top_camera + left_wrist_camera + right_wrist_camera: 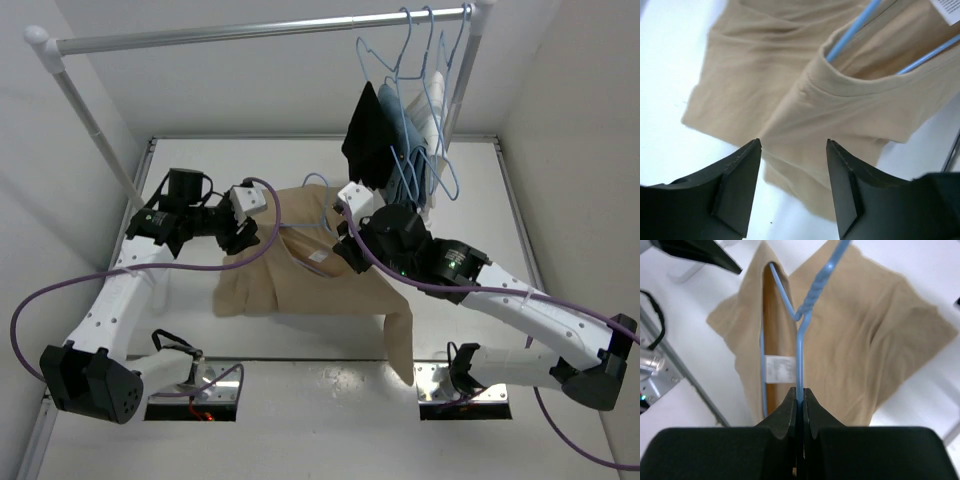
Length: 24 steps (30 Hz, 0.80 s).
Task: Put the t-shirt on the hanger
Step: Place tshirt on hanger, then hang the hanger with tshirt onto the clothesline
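White tag (778, 369) in the t-shirt (865, 340) — print unreadable.

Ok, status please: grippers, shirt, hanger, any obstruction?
Right gripper: jaws shut on hanger. Left gripper: jaws open, over shirt, empty. Hanger frame inside shirt neck. No obstruction seen.

t-shirt (300, 272): tan, rumpled, draped | hanger (799, 350): pale-blue wire, frame inside collar

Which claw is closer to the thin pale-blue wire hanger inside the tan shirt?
The right. The right gripper is shut on the thin pale-blue wire hanger, touching it. The left gripper hangs open over the tan cloth t-shirt near its collar, clear of the wire.
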Motion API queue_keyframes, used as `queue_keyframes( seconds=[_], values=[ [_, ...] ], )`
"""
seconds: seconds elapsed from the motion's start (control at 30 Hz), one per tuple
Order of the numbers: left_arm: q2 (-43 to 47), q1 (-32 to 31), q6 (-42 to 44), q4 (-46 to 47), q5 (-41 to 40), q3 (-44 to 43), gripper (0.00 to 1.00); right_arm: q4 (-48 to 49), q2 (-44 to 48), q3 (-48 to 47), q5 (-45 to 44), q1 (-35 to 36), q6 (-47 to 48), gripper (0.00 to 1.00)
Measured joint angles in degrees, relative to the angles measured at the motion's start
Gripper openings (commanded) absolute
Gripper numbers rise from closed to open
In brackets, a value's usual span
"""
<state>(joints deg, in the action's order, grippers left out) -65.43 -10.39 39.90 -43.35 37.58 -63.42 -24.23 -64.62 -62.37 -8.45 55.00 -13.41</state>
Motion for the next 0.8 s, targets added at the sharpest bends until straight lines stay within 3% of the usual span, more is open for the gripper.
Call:
queue_keyframes(
  seconds=[0.1,0.13,0.5,0.8],
  values=[
    [0.0,0.6,-3.9,0.0,-1.1,-3.4,0.80,-1.6,-2.4,-5.2,-3.3,0.4,1.3,0.00],
    [0.0,1.0,-5.5,0.3,-1.7,-4.6,1.00,-1.8,-3.2,-7.1,-4.4,0.7,1.9,0.00],
    [3.4,3.0,-18.4,3.1,-10.8,-10.8,1.00,-0.7,-12.1,-22.3,-19.7,3.5,10.3,0.00],
    [15.3,3.0,-23.3,8.4,-17.3,-2.6,1.00,7.6,-22.8,-36.4,-34.1,3.8,20.4,0.00]
  ],
)
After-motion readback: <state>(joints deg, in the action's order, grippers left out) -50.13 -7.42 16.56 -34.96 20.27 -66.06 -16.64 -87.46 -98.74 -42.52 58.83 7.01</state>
